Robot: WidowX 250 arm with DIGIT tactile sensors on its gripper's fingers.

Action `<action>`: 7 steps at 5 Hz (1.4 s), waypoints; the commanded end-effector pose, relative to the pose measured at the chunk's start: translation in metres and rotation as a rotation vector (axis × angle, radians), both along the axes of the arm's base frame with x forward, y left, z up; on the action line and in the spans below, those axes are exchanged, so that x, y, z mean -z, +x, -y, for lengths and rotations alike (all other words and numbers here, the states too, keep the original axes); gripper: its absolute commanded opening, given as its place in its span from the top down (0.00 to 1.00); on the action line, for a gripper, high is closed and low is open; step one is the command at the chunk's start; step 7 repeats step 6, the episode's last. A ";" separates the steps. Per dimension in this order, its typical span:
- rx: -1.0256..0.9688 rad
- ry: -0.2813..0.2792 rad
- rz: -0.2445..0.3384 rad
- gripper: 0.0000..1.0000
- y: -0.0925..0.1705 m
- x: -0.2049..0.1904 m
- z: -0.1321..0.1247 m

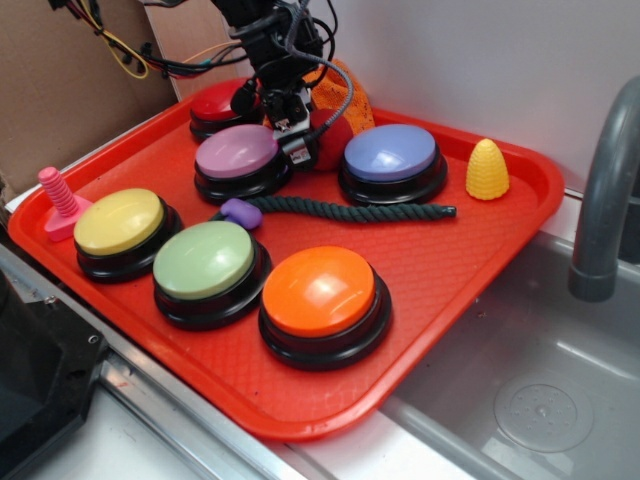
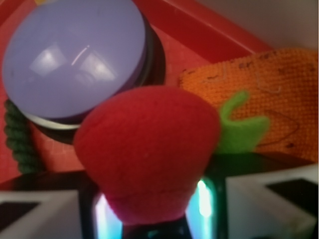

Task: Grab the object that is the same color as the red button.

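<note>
The gripper (image 1: 300, 135) is reaching down at the back of the red tray (image 1: 470, 250), between the pink button (image 1: 238, 152) and the blue button (image 1: 390, 153); its fingers (image 1: 290, 125) are closing narrowly around the red fruit (image 1: 332, 135), which is sitting between them and pressing against both in the wrist view; the fruit (image 2: 149, 149) is filling the middle of that view, its green leaf (image 2: 239, 127) sticking out toward the orange cloth (image 2: 264, 94) just behind it. The red button (image 1: 222, 103) is sitting just beside the arm at the tray's far corner, partly hidden. 6 buttons are resting on the tray in all; a dark rope (image 1: 350, 208) is lying across the middle, in front of the blue button.
</note>
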State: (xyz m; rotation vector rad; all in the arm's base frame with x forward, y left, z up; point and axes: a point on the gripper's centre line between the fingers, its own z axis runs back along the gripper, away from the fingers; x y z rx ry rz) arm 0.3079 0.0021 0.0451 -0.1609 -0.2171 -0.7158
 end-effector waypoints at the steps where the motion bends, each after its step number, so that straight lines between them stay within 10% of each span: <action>1: -0.191 0.050 0.052 1.00 -0.001 -0.056 0.005; 5: -0.805 -0.050 0.059 1.00 -0.107 -0.146 -0.007; 7: -0.815 -0.041 0.057 1.00 -0.112 -0.146 -0.009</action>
